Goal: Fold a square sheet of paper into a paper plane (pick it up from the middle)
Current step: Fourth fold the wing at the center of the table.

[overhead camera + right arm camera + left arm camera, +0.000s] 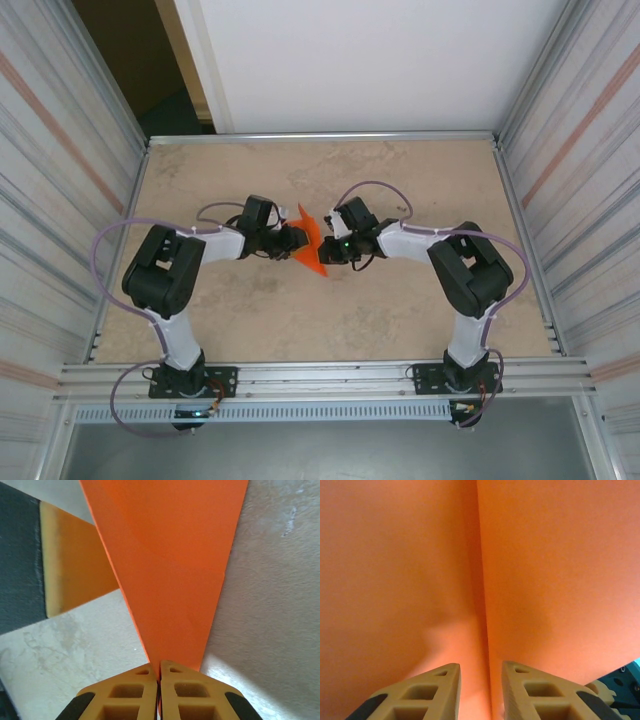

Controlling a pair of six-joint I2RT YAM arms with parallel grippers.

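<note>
The marbled beige counter (400, 190) spreads beneath both sets of jaws. The left arm (165, 275) and right arm (470, 270) bend inward, so the two sets of jaws face each other over its middle. Between them stands the orange sheet of paper (310, 255), folded and held on edge. One point of it reaches away from the arm bases and another toward them.

The right jaws are pressed together on the paper's narrow end. From their fingers (135, 695) the folded sheet widens away as a long wedge above the counter.

The left jaws stand a little apart, and a crease runs down the paper into the gap between their fingers (427, 695). Whether those pads touch the paper is cut off at the bottom of the left wrist view. From above, the fingertips are hard to make out against wrists and paper
</note>
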